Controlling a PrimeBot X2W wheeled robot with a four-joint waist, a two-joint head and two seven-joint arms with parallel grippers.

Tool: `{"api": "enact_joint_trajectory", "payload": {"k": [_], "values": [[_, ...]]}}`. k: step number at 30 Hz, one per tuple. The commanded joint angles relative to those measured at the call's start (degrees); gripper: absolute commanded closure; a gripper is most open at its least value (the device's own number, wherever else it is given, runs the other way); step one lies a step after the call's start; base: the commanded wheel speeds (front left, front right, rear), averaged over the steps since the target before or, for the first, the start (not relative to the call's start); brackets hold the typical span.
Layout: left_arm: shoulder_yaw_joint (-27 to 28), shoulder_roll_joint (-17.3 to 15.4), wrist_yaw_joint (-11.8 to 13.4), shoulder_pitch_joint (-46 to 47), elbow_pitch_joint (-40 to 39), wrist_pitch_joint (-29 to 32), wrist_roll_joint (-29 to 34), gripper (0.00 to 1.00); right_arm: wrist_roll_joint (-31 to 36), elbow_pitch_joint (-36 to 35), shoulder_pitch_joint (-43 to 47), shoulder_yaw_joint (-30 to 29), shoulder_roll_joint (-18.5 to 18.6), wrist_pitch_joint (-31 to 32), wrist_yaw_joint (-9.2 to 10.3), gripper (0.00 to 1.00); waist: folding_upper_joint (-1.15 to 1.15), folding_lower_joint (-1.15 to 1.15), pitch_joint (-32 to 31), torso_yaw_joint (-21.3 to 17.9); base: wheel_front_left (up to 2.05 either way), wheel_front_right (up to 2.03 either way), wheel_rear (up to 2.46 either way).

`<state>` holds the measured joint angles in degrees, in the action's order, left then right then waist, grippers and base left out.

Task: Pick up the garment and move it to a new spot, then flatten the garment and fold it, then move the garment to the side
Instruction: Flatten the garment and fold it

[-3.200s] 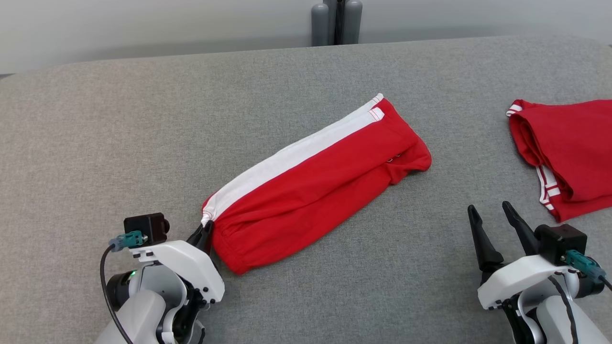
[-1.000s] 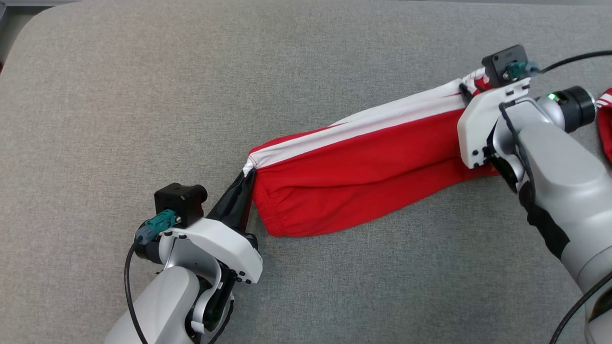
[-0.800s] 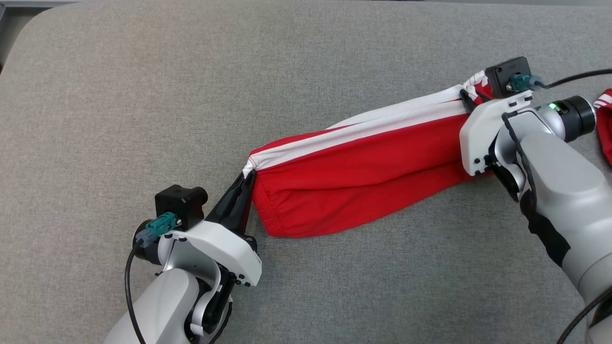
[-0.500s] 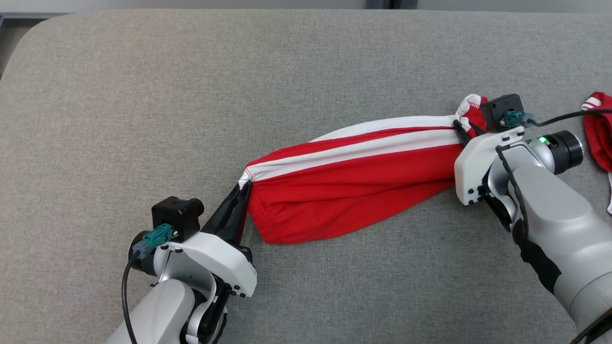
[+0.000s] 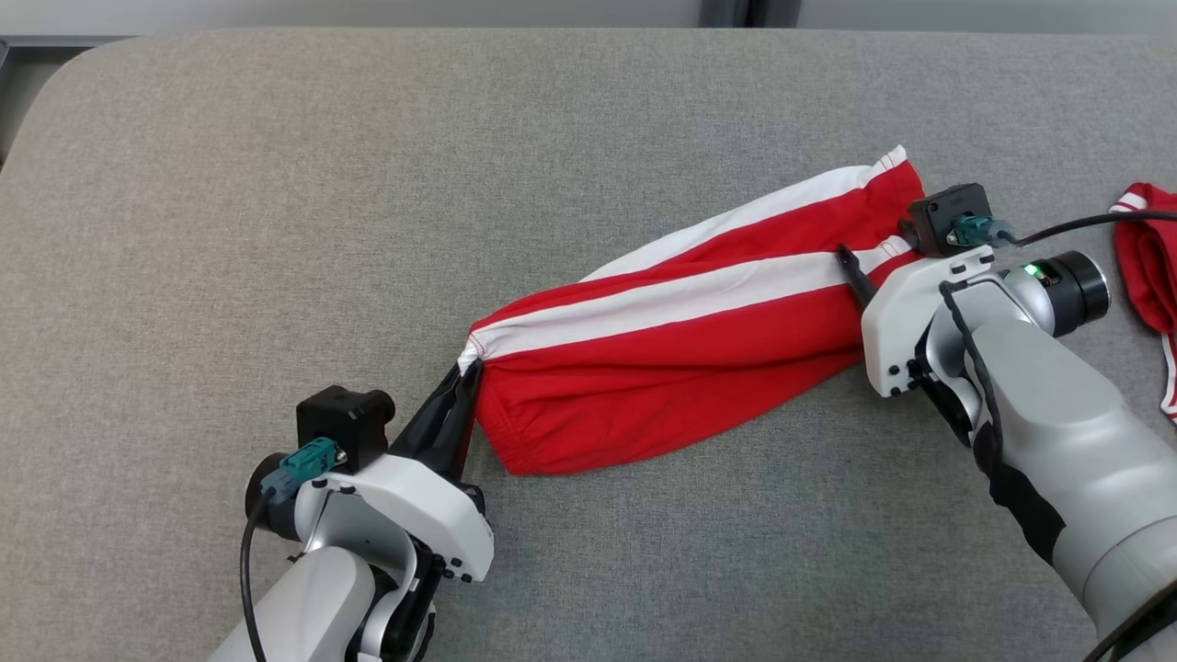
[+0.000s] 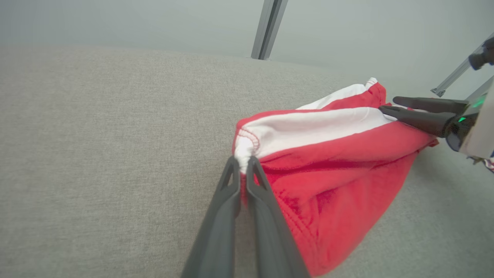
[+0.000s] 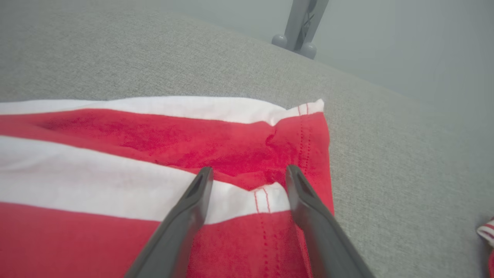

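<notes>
The shorts (image 5: 680, 368) lie between the grippers: the left gripper (image 5: 467, 379) pinches one corner, the right gripper (image 7: 247, 172) stands wide over the far hem, holding nothing. Flattening looks underway; folding needs a fresh grasp.

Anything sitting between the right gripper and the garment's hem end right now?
Nothing visible does. The right gripper stands open directly over the hem corner of the garment, its fingers straddling the cloth there. The left gripper is shut on the opposite corner.
</notes>
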<state>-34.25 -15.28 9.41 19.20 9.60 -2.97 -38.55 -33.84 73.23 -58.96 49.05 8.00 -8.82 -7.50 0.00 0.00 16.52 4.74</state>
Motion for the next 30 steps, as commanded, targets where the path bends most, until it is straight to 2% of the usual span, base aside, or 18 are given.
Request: {"api": "enact_joint_trajectory", "payload": {"k": [1, 2, 4, 5, 6, 9, 18, 24, 30], "values": [[0.0, -0.3, 0.4, -0.4, -0.2, 0.2, 0.1, 1.00, -0.5, 0.3, 0.7, -0.1, 0.3, 0.7, 0.01, 0.32, 0.00, 0.00, -0.1, 0.0, 0.00, 0.00, 0.00], [0.0, -0.2, 0.4, -0.4, -0.2, 0.3, 0.1, 1.00, -0.4, 0.4, 0.9, -0.2, 0.3, 1.2, 0.01, 0.33, 0.00, 0.00, -0.2, 0.1, 0.00, 0.00, 0.00], [-0.2, -0.2, 0.3, -0.5, -0.2, 0.3, 0.0, 1.00, -0.5, 0.5, 0.8, -0.3, 0.2, 1.7, 0.01, 0.54, 0.00, 0.00, -0.3, 0.2, 0.00, 0.00, 0.00], [-0.2, -0.2, 0.4, -0.6, -0.2, 0.2, -0.1, 1.00, -0.4, 0.5, 1.0, -0.3, 0.1, 2.0, 0.01, 0.71, 0.00, 0.00, -0.4, 0.2, 0.00, 0.00, 0.00], [-0.2, -0.2, 0.4, -0.6, -0.2, 0.2, -0.1, 1.00, -0.4, 0.6, 1.0, -0.4, 0.0, 2.3, 0.01, 1.00, 0.00, 0.00, -0.6, 0.2, 0.00, 0.00, 0.00], [-0.2, -0.3, 0.6, -0.8, -0.1, 0.2, -0.2, 1.00, -0.4, 0.7, 1.1, -0.5, -0.2, 2.7, 0.01, 1.00, 0.00, 0.00, -1.1, 0.1, 0.00, 0.00, 0.00], [0.7, -1.4, 0.2, 0.0, -1.0, -1.8, 0.2, 1.00, -0.6, 0.7, -0.3, -2.0, 0.5, -2.0, 0.01, 1.00, 0.00, 0.00, -3.8, -0.7, 0.00, 0.00, 0.00], [1.9, -3.1, -1.5, 1.7, -2.5, -2.3, -0.6, 1.00, -1.9, -1.9, -1.6, -3.7, 1.5, -4.9, 0.01, 1.00, 0.00, 0.00, -6.7, -1.9, 0.00, 0.00, 0.00], [3.9, -6.1, -4.3, 5.5, -5.4, -1.5, -1.7, 1.00, -3.7, -8.9, -3.1, -6.3, 4.7, -6.3, 0.01, 1.00, 0.00, 0.00, -11.0, -3.5, 0.00, 0.00, 0.00]]}}
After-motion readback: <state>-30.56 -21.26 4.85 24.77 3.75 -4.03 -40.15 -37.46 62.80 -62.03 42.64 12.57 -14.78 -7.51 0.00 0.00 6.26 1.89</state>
